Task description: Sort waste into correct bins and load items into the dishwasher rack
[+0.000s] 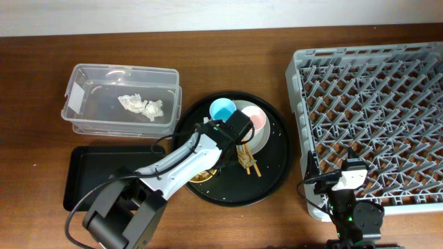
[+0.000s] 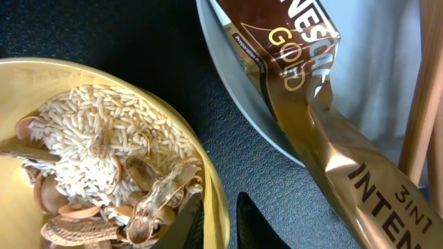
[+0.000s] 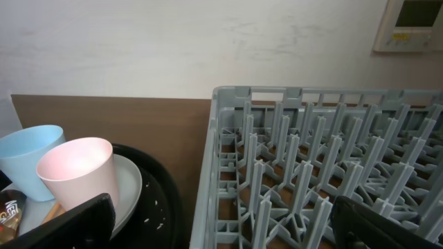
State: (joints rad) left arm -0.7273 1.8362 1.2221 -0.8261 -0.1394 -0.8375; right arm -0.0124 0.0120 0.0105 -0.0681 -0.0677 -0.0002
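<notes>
Since my left gripper (image 2: 218, 211) straddles the yellow bowl (image 2: 24, 76) rim narrowly, tilting risks spilling food scraps (image 2: 104, 131); right gripper (image 3: 221, 207) wide, empty.

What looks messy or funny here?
The gold foil wrapper sprawls across the pale plate, its end hanging past the rim. The yellow bowl is heaped with rice and peanut shells, and a few pale specks, maybe grains, lie on the round black tray.
</notes>
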